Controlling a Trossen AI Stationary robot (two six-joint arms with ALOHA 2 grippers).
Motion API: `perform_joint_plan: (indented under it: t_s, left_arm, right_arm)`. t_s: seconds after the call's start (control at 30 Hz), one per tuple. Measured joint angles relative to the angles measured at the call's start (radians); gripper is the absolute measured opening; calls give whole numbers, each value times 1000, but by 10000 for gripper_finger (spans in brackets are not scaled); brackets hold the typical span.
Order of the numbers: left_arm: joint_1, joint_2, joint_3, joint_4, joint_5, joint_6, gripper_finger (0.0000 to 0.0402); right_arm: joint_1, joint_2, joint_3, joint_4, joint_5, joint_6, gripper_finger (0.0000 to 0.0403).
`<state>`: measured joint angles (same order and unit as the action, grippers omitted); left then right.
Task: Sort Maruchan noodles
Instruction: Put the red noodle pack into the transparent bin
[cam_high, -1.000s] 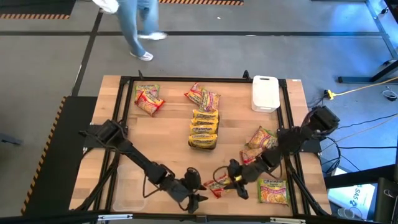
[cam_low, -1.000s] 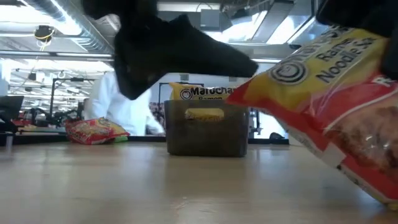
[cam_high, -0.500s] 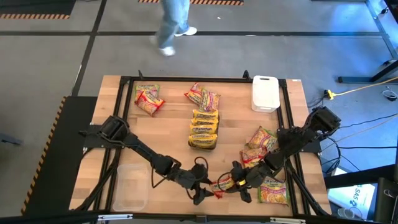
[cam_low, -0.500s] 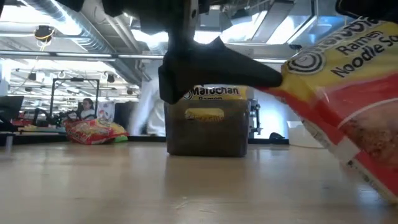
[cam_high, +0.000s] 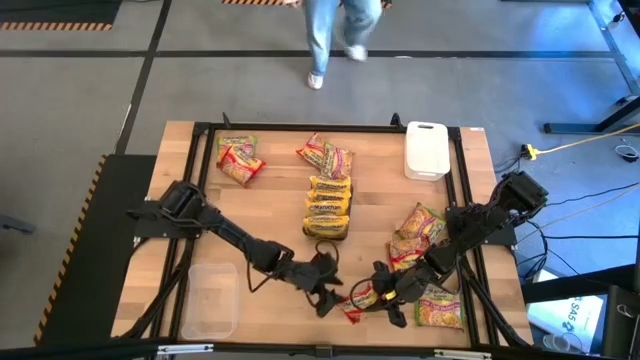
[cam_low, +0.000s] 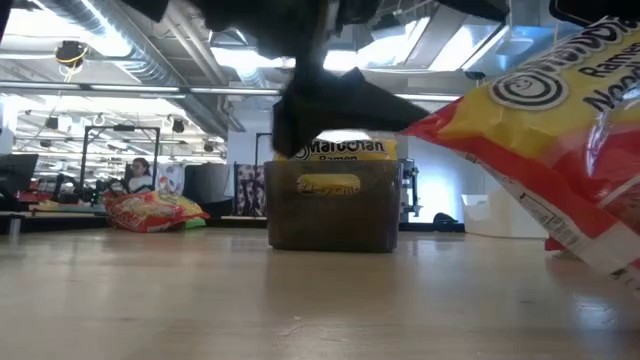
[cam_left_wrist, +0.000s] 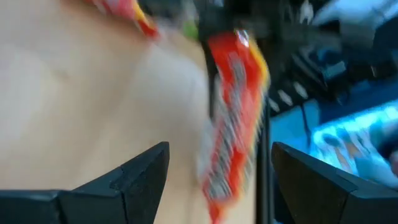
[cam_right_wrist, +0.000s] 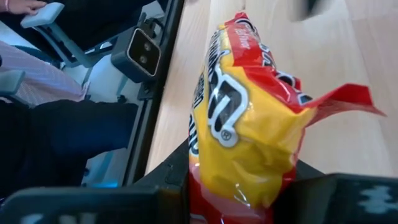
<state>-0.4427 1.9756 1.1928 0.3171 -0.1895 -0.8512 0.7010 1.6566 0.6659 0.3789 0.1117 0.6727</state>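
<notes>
- At the table's near-left corner a clear tray (cam_high: 208, 300) lies beside the left arm, with nothing visible inside it.
- Just left of centre along the near edge, the left gripper (cam_high: 325, 293) hangs low with its jaws spread wide and nothing between them.
- Immediately to its right, a red-and-yellow noodle packet (cam_high: 358, 297) is clamped in the right gripper (cam_high: 382, 297); the right wrist view shows the packet (cam_right_wrist: 249, 124) pinched between that gripper's two fingers, its free end reaching toward the left gripper.
- In the left wrist view the packet (cam_left_wrist: 235, 118) hangs ahead of the open jaws, its long axis running roughly straight away from them, not yet between the fingers (cam_left_wrist: 134, 177).
- The left gripper is plainly the nearer free one, so a hand-over looks likely; it would need those jaws to advance onto the packet's free end.
- Farther back at mid-table, a dark tray (cam_high: 328, 208) holds yellow packets (cam_high: 328, 198).
</notes>
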Motion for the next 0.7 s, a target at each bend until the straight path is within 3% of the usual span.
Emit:
perform_joint_plan:
  t_s: [0.2,0.7]
  left_arm:
    - [-3,-19,1,72,-44,99,277]
    - [-18,51,1,143,-10,74,277]
  right_arm:
    - [0,2,-1,20,-2,-2,99]
    - [-43,3,60,36,57,-91,99]
